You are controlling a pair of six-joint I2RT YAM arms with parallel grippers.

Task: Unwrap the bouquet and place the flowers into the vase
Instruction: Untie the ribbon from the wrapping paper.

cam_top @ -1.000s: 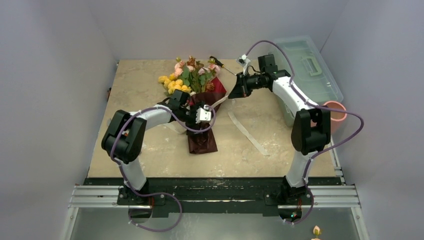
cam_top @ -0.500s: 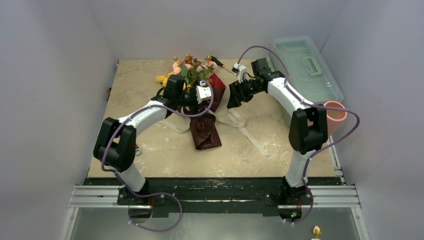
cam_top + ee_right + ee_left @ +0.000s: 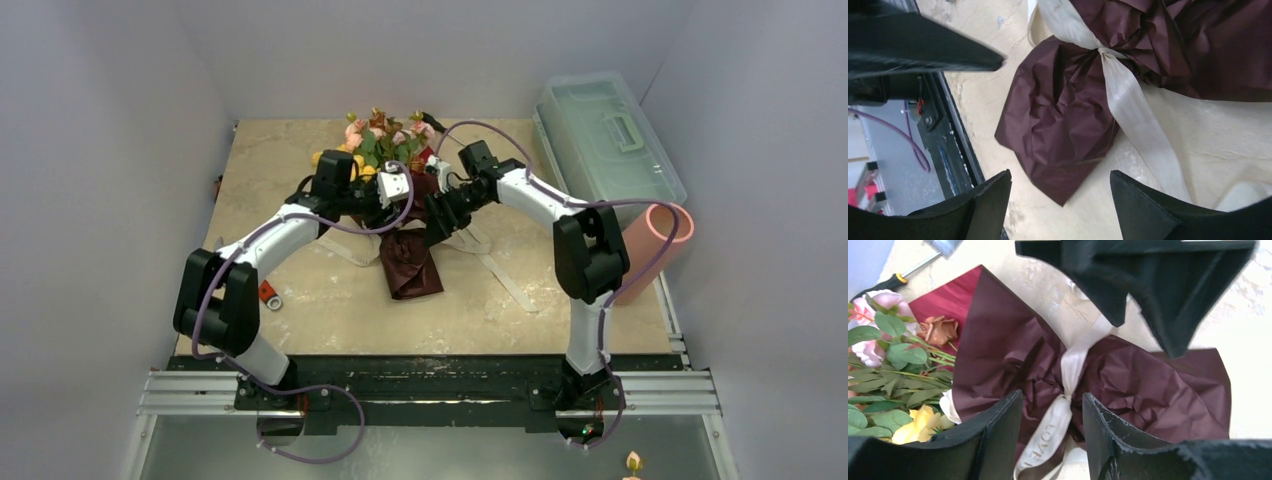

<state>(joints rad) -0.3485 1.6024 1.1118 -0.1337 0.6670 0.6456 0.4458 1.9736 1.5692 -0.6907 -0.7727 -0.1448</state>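
Across the cream ribbon [image 3: 1073, 365], low in the left wrist view, I can read pale raised letters, "LOV", and the rest folds out of sight. I find no other writing.

From the top camera the bouquet [image 3: 400, 215] lies flat at the centre of the table [image 3: 300, 300]. Its long axis runs nearly straight up and down the frame. The flowers [image 3: 375, 140] point to the upper edge, and the dark red paper [image 3: 408, 270] tapers toward the bottom. The ribbon is knotted round the waist, with loose tails trailing to both left and right.

Both arms reach in from the lower corners and bend inward, meeting over that waist. The left gripper [image 3: 1052, 397] points down at the knot with its jaws partly apart. The knot and one ribbon tail sit in the gap, and I see no pinch on them. The right gripper [image 3: 1060, 175] hangs over the paper's tapered end with its jaws spread wide, holding nothing.

At the right edge of the top view, just beside the right arm's elbow, is the salmon-pink vase [image 3: 645, 260]. A clear lidded box [image 3: 610, 135] sits at upper right. A screwdriver [image 3: 883, 282] lies past the flower heads.
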